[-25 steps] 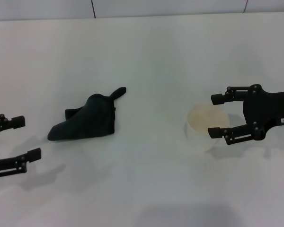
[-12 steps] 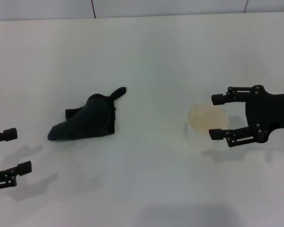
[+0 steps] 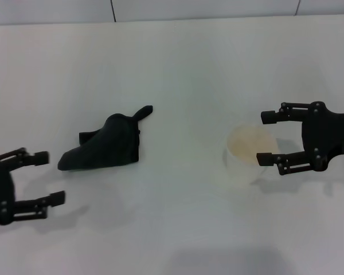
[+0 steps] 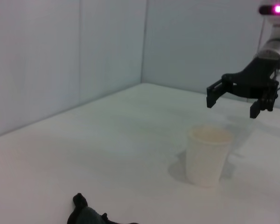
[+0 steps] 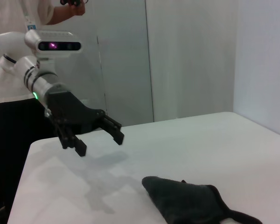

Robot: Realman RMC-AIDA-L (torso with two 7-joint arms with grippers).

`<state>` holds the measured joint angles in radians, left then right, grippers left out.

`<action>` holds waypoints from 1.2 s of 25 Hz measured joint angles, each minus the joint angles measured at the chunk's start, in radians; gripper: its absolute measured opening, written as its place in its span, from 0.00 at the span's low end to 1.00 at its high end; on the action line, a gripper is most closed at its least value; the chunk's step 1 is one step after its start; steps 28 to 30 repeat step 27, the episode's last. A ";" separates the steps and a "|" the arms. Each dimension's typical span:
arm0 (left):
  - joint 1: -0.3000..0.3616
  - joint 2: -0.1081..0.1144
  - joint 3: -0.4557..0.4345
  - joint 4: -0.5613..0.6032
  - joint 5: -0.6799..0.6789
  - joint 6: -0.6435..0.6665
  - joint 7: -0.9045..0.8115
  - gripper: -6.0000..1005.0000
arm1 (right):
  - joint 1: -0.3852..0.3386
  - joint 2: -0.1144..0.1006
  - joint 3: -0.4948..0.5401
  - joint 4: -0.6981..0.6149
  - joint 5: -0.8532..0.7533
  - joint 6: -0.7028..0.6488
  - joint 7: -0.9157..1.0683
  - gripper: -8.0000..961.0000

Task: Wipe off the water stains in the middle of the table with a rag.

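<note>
The black rag [image 3: 106, 143] lies crumpled on the white table [image 3: 178, 69], left of centre, with its pointed tail toward the far side. My left gripper [image 3: 50, 176] is open and empty, hovering just left of and nearer than the rag. My right gripper [image 3: 265, 138] is open and empty, raised beside the whitish plastic cup [image 3: 245, 156] and apart from it. The left wrist view shows the cup [image 4: 206, 156], the right gripper [image 4: 233, 106] and the rag's tail [image 4: 84, 212]. The right wrist view shows the rag [image 5: 186, 203] and the left gripper [image 5: 100, 143]. No orange-brown stain shows on the tabletop.
The cup stands upright right of centre, with an orange tint inside. Grey walls rise behind the table's far edge [image 3: 160, 22]. A person stands beyond the table's end in the right wrist view [image 5: 18, 70].
My left gripper drew back to the left, then came forward again to the right, closer to the rag. My right gripper barely moved. The rag and cup stayed put.
</note>
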<state>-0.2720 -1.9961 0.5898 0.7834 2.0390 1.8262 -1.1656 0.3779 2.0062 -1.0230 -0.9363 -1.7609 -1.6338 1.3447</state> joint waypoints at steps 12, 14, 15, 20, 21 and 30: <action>-0.126 -0.075 0.004 0.000 0.134 -0.111 -0.033 0.89 | 0.006 0.000 -0.001 0.005 -0.001 -0.001 0.003 0.88; -0.129 -0.075 0.004 0.000 0.137 -0.112 -0.034 0.89 | 0.005 0.000 -0.002 0.005 -0.001 -0.002 0.003 0.88; -0.129 -0.074 0.004 0.001 0.137 -0.112 -0.034 0.89 | 0.003 0.000 -0.002 0.005 -0.002 -0.002 0.003 0.88; -0.125 -0.070 0.004 0.012 0.136 -0.103 -0.034 0.89 | 0.001 0.000 -0.002 0.006 -0.006 0.003 0.001 0.88; -0.123 -0.071 0.004 0.020 0.137 -0.102 -0.034 0.89 | 0.001 0.000 -0.002 0.006 -0.007 0.003 0.001 0.88; -0.120 -0.072 0.004 0.045 0.150 -0.090 -0.037 0.89 | 0.001 0.000 -0.002 0.006 -0.007 0.005 0.001 0.88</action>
